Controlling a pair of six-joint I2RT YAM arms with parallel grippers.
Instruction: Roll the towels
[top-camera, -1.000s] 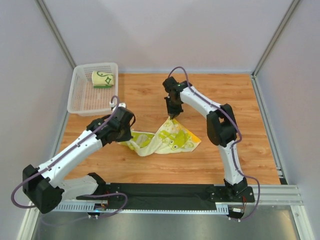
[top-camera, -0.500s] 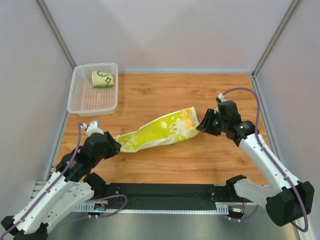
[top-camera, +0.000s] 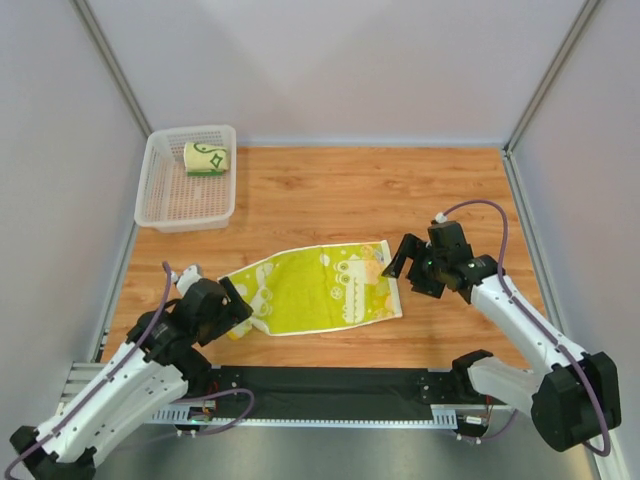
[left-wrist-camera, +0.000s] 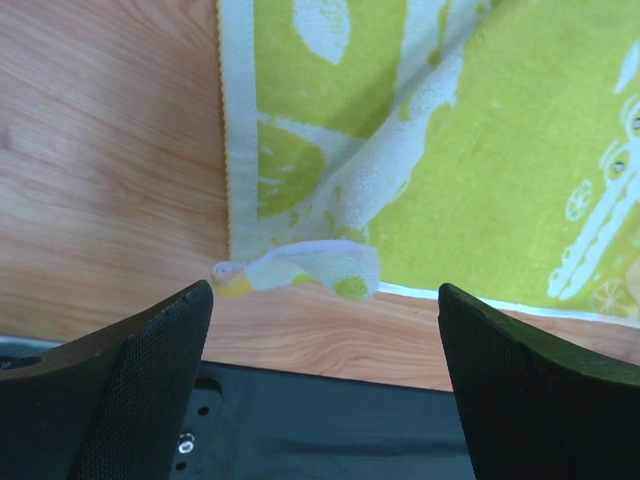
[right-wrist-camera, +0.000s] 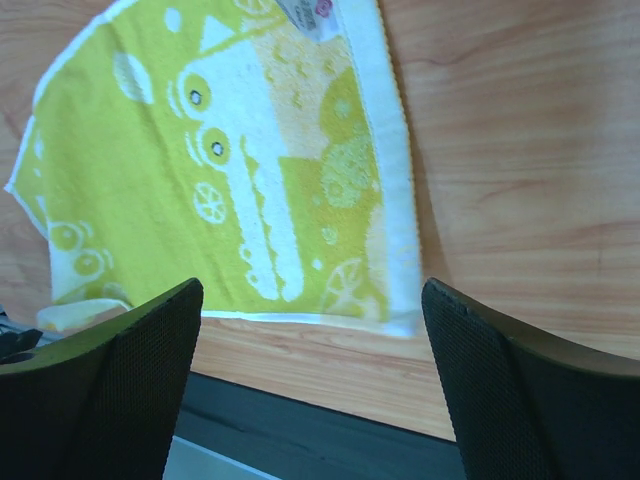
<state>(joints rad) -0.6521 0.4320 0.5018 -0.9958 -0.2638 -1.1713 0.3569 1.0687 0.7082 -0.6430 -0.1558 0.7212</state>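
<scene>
L gripper (top-camera: 237, 307) is gaping wide at towel's (top-camera: 320, 290) left end; R gripper (top-camera: 405, 277) is gaping at its right end.

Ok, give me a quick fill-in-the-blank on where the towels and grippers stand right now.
1. The rolled towel sits in the white ___.
2. The left gripper and right gripper are both ___.
3. The yellow-green towel lies spread out, its curled corner nearest the ___ gripper.
Missing words: basket; open; left.
</scene>
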